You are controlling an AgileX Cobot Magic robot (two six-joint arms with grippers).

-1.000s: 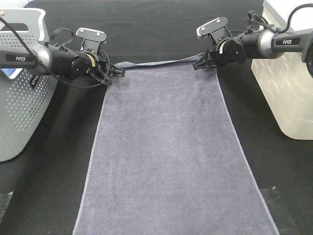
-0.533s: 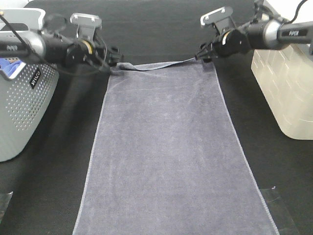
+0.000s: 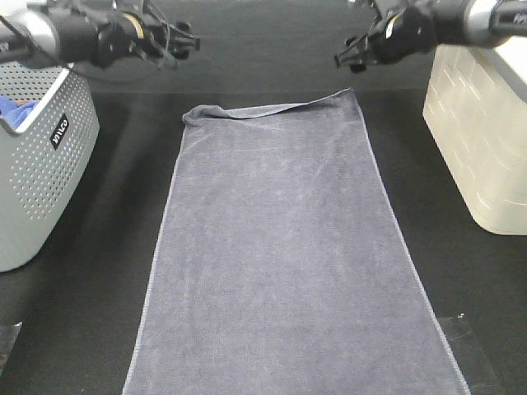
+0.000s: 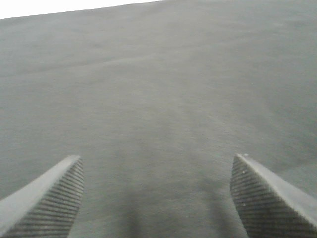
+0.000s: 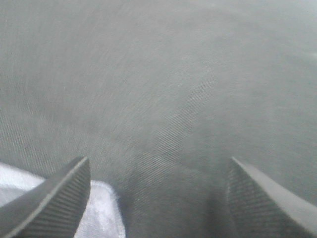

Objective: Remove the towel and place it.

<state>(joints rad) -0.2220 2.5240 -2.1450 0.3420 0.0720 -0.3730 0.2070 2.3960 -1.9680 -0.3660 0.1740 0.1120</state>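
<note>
The grey-lavender towel (image 3: 284,247) lies spread flat and lengthwise on the black table, its far edge slightly folded over at the left corner (image 3: 202,112). My left gripper (image 3: 185,43) is open and empty, raised above the table behind the towel's far left corner. My right gripper (image 3: 346,59) is open and empty, raised behind the far right corner. In the left wrist view the gripper (image 4: 156,198) shows wide-apart fingers over bare dark cloth. In the right wrist view the gripper (image 5: 158,198) is open, with a pale towel corner (image 5: 101,208) beside one finger.
A grey perforated basket (image 3: 37,164) with a bright blue cloth (image 3: 12,111) inside stands at the left. A translucent cream bin (image 3: 482,132) stands at the right. The table (image 3: 90,329) is covered in black cloth.
Both grippers have let go of the towel's far corners, opened, and lifted up and away toward the back. The towel's far edge has dropped onto the table.
</note>
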